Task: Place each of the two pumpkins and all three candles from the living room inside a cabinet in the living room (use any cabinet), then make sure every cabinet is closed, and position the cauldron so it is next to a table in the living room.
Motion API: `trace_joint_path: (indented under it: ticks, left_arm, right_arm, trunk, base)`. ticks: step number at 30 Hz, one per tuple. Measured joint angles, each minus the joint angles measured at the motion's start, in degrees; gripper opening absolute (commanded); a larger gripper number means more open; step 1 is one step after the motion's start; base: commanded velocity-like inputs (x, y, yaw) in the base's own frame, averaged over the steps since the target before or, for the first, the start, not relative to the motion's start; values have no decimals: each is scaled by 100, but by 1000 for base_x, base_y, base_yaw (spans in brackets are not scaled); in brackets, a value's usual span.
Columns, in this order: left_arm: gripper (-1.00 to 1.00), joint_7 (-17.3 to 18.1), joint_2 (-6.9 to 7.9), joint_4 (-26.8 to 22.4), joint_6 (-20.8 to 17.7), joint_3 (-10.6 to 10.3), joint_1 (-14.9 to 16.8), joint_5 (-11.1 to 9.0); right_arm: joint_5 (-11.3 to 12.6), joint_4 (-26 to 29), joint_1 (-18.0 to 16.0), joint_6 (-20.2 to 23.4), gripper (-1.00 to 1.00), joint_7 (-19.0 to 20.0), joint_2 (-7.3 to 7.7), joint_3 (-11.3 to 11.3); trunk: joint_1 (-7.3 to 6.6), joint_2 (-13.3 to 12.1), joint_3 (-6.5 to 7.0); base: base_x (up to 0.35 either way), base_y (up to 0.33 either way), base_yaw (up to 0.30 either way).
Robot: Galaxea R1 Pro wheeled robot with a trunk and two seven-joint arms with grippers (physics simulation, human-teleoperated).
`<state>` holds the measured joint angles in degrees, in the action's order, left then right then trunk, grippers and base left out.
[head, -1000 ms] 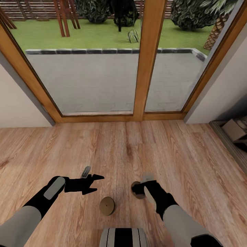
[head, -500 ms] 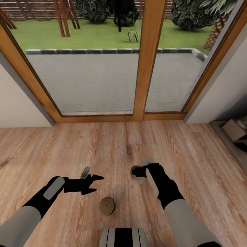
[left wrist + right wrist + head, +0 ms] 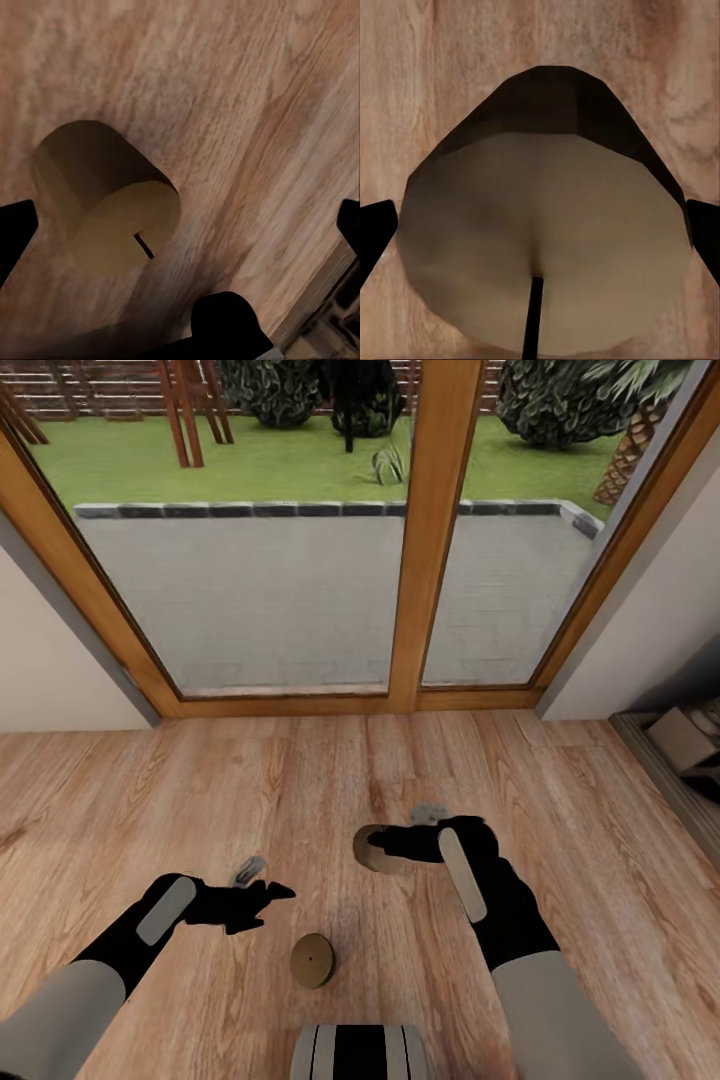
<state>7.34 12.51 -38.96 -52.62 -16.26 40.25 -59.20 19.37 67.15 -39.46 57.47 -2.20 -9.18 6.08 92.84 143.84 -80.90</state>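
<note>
On the left, the left gripper (image 3: 262, 897) hangs low over the wood floor (image 3: 200, 790) with its jaws spread and nothing between them. In the left wrist view its dark fingertips (image 3: 15, 232) sit wide at the frame's edges, and a candle (image 3: 105, 199) stands on the boards between them, a short wick at the middle of its flat top. In the head view that candle (image 3: 312, 960) stands near the robot's base, just right of the left gripper.

Further right, the right gripper (image 3: 392, 847) has its jaws to either side of a second candle (image 3: 372, 850). The right wrist view shows this candle (image 3: 544, 240) very close, between two fingertips (image 3: 375, 240) at its sides. I cannot tell whether they press it or merely flank it.

Each candle looks like a squat, rigid cylinder, probably light, with a smooth and perhaps slippery curved wall. The best hold is likely across the round sides at mid-height, squarely, so it cannot roll or squirt out. A low cabinet or shelf is partly in sight at the right edge of the head view.
</note>
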Motion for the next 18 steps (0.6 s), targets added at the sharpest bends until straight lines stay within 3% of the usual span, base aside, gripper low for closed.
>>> trace_joint_path:
  ticks: [3,7,8,10,12,14,18]
  left_arm:
    - [100,-1075,-278,-76,19,0,0,-7]
    - [100,-2797,-624,-509,19,-24,0,-25]
    - [100,-3301,-757,-703,21,-133,-1,-43]
    - [100,-4391,-1123,-956,22,-547,-2,-57]
    - [100,-5198,-1441,-1034,21,-754,-1,-43]
    - [100,-5548,-1574,-1088,9,-832,3,-25]
    - [100,-5782,-1623,-1497,-15,-1137,8,-23]
  right_arm:
    - [97,6,0,-4,-100,46,104,4]
    - [198,-25,0,-4,-100,505,234,22]
    - [186,-5,0,0,-100,592,294,23]
    - [108,19,5,-8,-100,709,481,19]
    - [191,34,8,-8,-100,850,553,14]
    - [170,34,8,-9,-100,912,570,11]
    - [165,59,5,-13,-100,943,590,-3]
  trunk:
    - [0,0,0]
    - [0,0,0]
    - [0,0,0]
    - [0,0,0]
    - [0,0,0]
    - [0,0,0]
    - [0,0,0]
  base:
    - [0,0,0]
    - [0,0,0]
    - [0,0,0]
    - [0,0,0]
    - [0,0,0]
    - [0,0,0]
    - [0,0,0]
